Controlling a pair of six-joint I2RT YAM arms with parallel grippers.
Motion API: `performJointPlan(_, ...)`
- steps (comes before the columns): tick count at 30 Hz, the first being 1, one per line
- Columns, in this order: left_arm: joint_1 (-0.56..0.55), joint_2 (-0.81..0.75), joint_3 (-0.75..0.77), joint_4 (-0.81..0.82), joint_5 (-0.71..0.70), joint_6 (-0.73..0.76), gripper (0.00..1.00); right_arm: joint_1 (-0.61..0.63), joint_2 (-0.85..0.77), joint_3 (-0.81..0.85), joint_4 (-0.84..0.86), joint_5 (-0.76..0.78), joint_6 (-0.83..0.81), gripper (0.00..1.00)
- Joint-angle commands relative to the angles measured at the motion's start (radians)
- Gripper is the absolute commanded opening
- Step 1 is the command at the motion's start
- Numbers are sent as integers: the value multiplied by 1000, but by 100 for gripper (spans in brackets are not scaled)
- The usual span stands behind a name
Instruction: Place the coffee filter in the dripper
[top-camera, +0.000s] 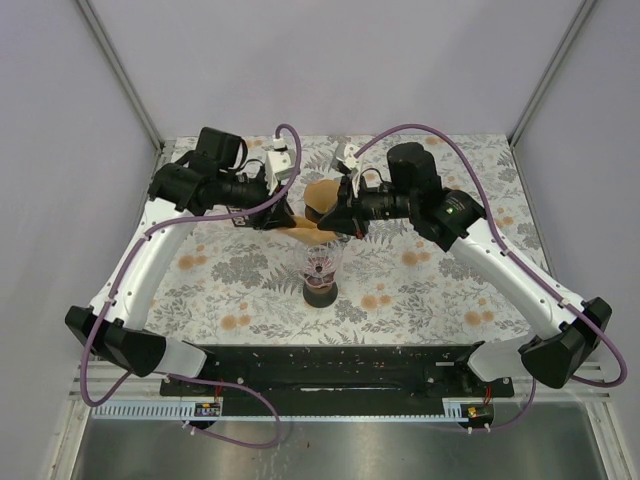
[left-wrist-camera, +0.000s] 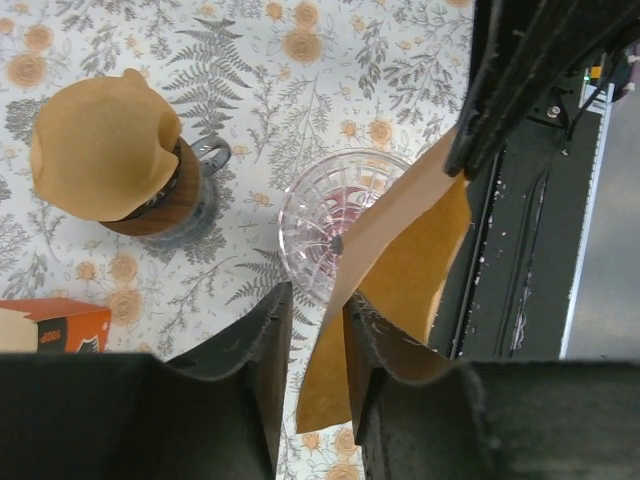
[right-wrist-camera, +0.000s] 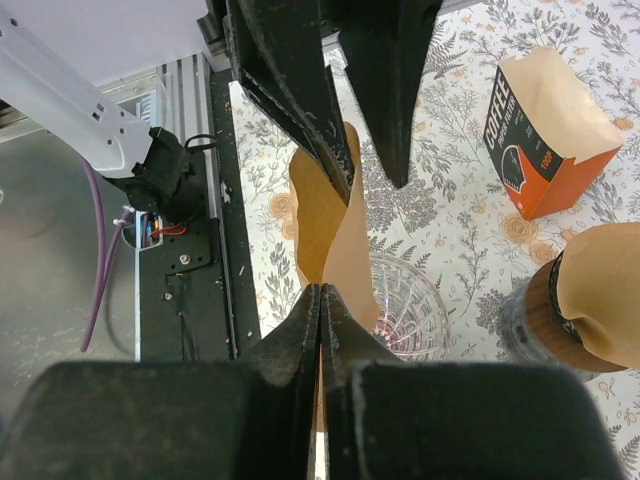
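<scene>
Filter held in the air between both grippers, just above and to one side of the glass dripper, which stands upright on the patterned table. The filter is not yet in the dripper.

Right gripper: tips pressed together, pinching one edge of the filter.

Left gripper: fingers spread with a clear gap. One layer of the paper runs through that gap. A second layer appears to pass over the other finger, so that finger may be inside the cone, but the left wrist view does not settle this.

Nearby are a jar and an orange box, both beside the dripper but apart from it.

Hazards, as judged from this pose:
- Only one firm pinch holds the paper. If the right gripper opens before the cone tip is over the dripper mouth, the filter could fall flat onto the table or lodge against the rim.
- If the grippers pull apart, the thin paper may tear at the pinched edge.
- If the filter goes down half-folded, it may sit crooked instead of lining the ribs.
- The dripper looks light, and a low finger could tip it.
</scene>
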Motion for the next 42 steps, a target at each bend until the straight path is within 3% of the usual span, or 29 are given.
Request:
performJointPlan(1,-29,-2,-15,-5,4,18,20,-14,8,3,9,-17,4,0)
performJointPlan(2,-33,0,-18,-5,-5,5,5,-17,9,3,6,-3,6,0)
performJointPlan(3,-34,0,-21,4,-20,-19,0,-17,8,3,2,26,7,2)
performJointPlan(6,-46,-3,-33,32,-91,-97,0,-17,3,12,-21,135,4,32)
performJointPlan(9,-75,-13,-55,49,-152,-157,0,-19,-21,17,-29,190,-4,48)
performJointPlan(11,-103,-13,-64,54,-212,-186,0,-19,-38,23,-25,193,-2,54)
performJointPlan(15,-141,1,-78,54,-344,-223,0,-17,-73,3,26,186,16,56)
performJointPlan(18,-152,-5,-102,72,-360,-243,0,-17,-80,-21,69,149,35,50)
performJointPlan(21,-163,-7,-118,95,-343,-262,0,-19,-66,-58,118,98,72,28)
performJointPlan(26,-168,-3,-150,109,-326,-263,0,-16,-18,-89,140,63,98,11)
performJointPlan(33,-168,-19,-165,123,-307,-272,0,-7,51,-93,127,72,78,1)
performJointPlan(42,-168,-14,-170,123,-312,-271,0,26,103,-80,-72,61,-68,0)
